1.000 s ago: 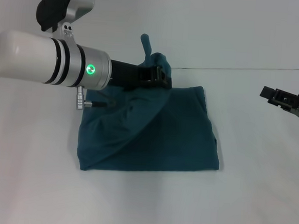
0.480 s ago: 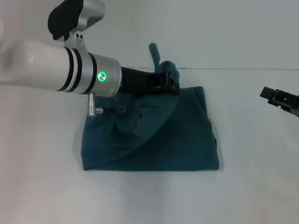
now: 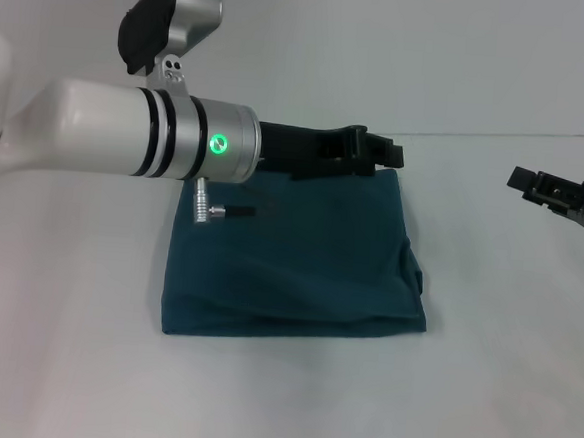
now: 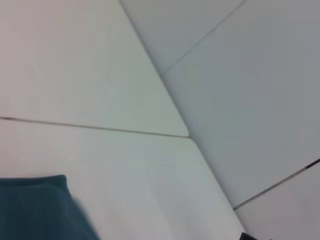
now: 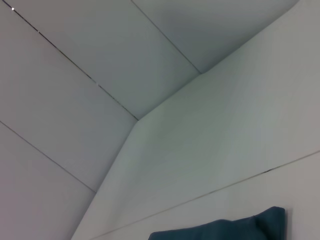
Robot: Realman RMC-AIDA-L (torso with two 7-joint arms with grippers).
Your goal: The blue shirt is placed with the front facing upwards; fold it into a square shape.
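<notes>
The blue shirt (image 3: 299,260) lies flat on the white table as a folded, roughly square teal bundle, with no lettering showing. My left gripper (image 3: 385,151) hovers well above the bundle's far right corner, open and with no cloth in it. A corner of the shirt (image 4: 35,210) shows in the left wrist view, and its far edge (image 5: 225,227) in the right wrist view. My right gripper (image 3: 535,188) is parked at the right edge of the head view, well clear of the cloth.
The white table (image 3: 482,373) extends on all sides of the bundle. A thin seam (image 3: 498,135) runs across it behind the shirt. My left forearm (image 3: 128,127) reaches in from the left above the bundle's far left part.
The left gripper carried the raised cloth to the right and let it go. The lifted flap now lies flat and the bundle is smooth. The right arm has not moved.
</notes>
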